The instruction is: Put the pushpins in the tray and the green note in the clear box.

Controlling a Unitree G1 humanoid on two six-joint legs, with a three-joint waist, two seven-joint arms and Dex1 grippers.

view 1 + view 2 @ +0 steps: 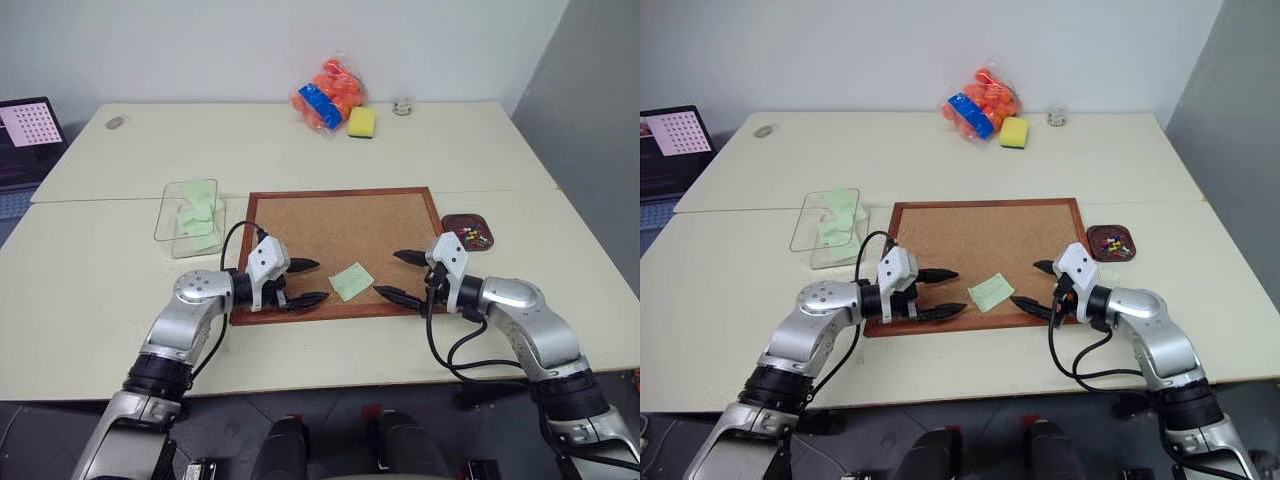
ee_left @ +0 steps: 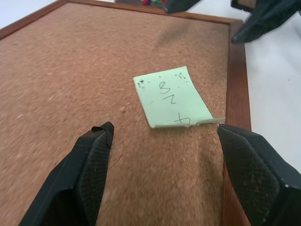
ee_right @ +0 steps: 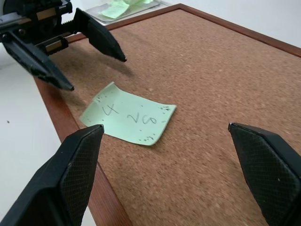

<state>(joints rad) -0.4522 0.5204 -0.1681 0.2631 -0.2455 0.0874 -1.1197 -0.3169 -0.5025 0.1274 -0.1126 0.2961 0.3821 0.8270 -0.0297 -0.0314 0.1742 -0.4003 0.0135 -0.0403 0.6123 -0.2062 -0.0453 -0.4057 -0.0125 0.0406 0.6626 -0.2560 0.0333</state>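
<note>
Green note (image 2: 171, 98), pale, pen-scribbled, one corner curled, between two wide-open pincers (image 1: 311, 281) (image 1: 400, 276).

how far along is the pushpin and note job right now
Done: the pushpins sit in the tray, and no pins show on the green note. In hand: nothing; the left gripper and right gripper flank the note, both open. Left: moving that note from the corkboard into the clear box, where other green notes already lie.
</note>
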